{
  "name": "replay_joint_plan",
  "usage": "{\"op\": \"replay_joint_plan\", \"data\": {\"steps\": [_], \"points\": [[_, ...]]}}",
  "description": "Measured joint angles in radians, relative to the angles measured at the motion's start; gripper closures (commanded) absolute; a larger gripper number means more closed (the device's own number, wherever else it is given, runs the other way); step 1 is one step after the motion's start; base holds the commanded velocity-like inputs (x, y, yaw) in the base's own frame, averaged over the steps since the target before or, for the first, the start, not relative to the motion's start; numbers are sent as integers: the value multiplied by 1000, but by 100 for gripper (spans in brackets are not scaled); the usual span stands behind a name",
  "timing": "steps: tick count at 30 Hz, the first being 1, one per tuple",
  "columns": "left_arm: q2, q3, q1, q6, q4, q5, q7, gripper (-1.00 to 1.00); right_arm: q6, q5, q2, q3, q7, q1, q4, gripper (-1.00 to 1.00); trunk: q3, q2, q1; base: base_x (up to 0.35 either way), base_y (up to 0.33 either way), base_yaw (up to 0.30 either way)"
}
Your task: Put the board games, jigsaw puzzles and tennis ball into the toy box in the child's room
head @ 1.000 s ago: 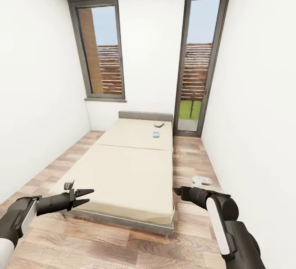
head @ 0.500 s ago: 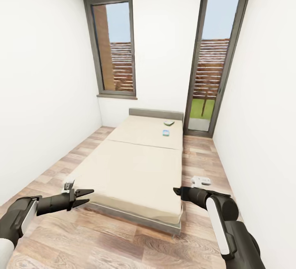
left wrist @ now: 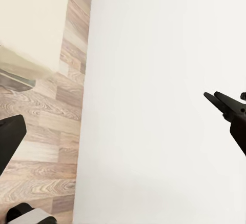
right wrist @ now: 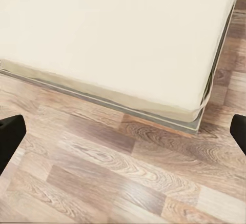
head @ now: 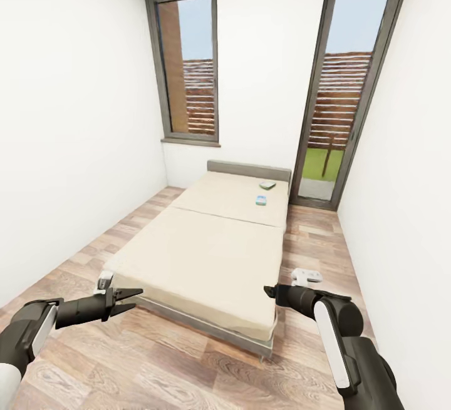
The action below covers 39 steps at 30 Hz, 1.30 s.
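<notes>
The bed [head: 207, 253] lies lengthwise ahead of me, two beige pads on a grey frame. Two board games rest on its far pad near the headboard: a white-and-green one [head: 268, 184] and a blue one [head: 260, 199] just in front of it. My left gripper [head: 138, 298] hovers open over the floor by the bed's near left corner. Off the near right corner my right gripper [head: 267, 291] is open and empty, far from both games. The right wrist view looks down on the bed's near end [right wrist: 118, 34]. The table, toy box, jigsaw puzzles and tennis ball are out of view.
White walls close in on both sides, with wood floor strips [head: 88, 253] along each side of the bed. A window [head: 191, 72] and a tall glass door [head: 341, 103] fill the far wall. The small white object [head: 305, 275] right of the bed is part of my right arm.
The whole view has shifted: the bed and windows now sit further right, so the camera moved. Both arms keep the same pose and both grippers stay open.
</notes>
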Motion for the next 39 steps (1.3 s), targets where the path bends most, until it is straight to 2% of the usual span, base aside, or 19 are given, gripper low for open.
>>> {"op": "replay_joint_plan", "data": {"steps": [26,39], "points": [[1,20,0,0,0,1,-11,-100,0,-12,0,-1,1,0,15,-100,-37,0,0,0,-109,148],[0,20,0,0,1,1,-7,-100,0,-14,1,-1,1,0,17,-100,-58,0,0,0,-260,77]]}}
